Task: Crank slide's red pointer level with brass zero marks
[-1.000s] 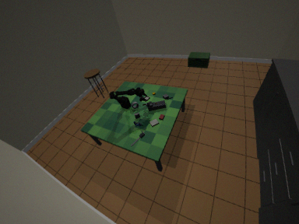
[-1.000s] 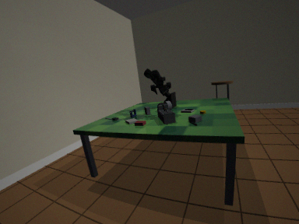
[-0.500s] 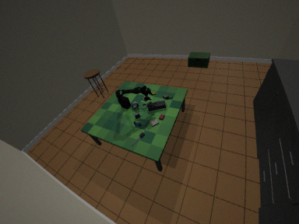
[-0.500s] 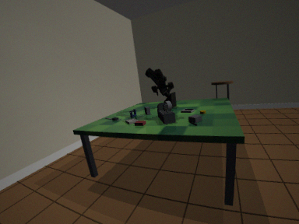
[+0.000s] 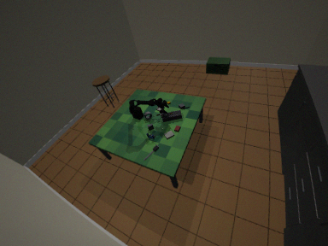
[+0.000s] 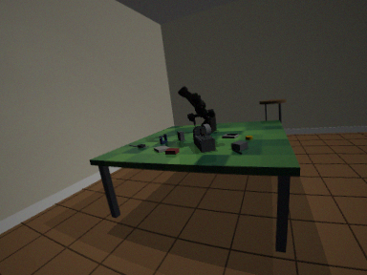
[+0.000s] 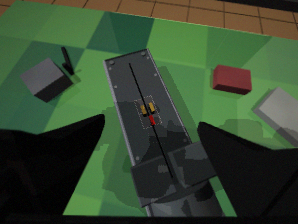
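2 brass marks (image 7: 148, 108) beside 1 red pointer (image 7: 152, 120) in slotted housing (image 7: 125, 90).

This is a plain room, of a kind the views do not settle: it could be in a home or a workshop. Its landmark is the table (image 5: 115, 134) (image 6: 201, 167) (image 7: 30, 30), green-checked on top and on dark legs. Under and around the table runs a floor (image 5: 239, 141) (image 6: 201, 229) (image 7: 200, 12) of orange-brown square tiles. Beyond the table stand bare beige walls (image 5: 239, 30) (image 6: 248, 72) with a pale baseboard (image 5: 260, 65) (image 6: 315, 131). A round-topped stool (image 5: 102, 80) (image 6: 272, 101) is near one side of the table; well apart on the other stands a dark cabinet (image 5: 305, 128) with slim upright handles. A green box (image 5: 218, 66) sits by the wall past the table.
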Controlling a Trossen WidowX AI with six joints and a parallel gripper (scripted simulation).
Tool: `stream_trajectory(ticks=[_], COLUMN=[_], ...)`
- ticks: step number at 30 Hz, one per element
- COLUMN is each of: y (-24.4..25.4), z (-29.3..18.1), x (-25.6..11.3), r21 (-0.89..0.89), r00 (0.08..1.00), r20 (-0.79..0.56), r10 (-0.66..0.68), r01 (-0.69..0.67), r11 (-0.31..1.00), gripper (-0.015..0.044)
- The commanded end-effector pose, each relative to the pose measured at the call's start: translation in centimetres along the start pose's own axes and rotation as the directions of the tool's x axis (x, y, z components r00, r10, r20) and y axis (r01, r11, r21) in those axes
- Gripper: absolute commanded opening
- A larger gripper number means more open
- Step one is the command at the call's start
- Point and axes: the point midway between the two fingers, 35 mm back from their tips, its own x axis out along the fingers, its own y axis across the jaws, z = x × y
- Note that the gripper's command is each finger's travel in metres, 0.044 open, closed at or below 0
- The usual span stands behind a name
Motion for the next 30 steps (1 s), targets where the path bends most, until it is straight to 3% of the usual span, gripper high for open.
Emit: stream_trajectory(ticks=[1,14,21,30], y=[0.2,0.2,0.6,-0.7], z=[-0.2,-0.1,3.4,1.6], x=[0.2,0.1,-3.6,-6.3], r21=[-0.005,-0.005,0.002,-0.096], r00=[1.000,1.000,1.000,0.998], r20=[0.001,0.001,0.005,-0.005], r10=[0.006,0.006,0.002,0.056], r01=[-0.006,-0.006,-0.002,-0.056], r11=[1.000,1.000,1.000,0.994], gripper=[0.0440,0.0440,0.0440,0.0440])
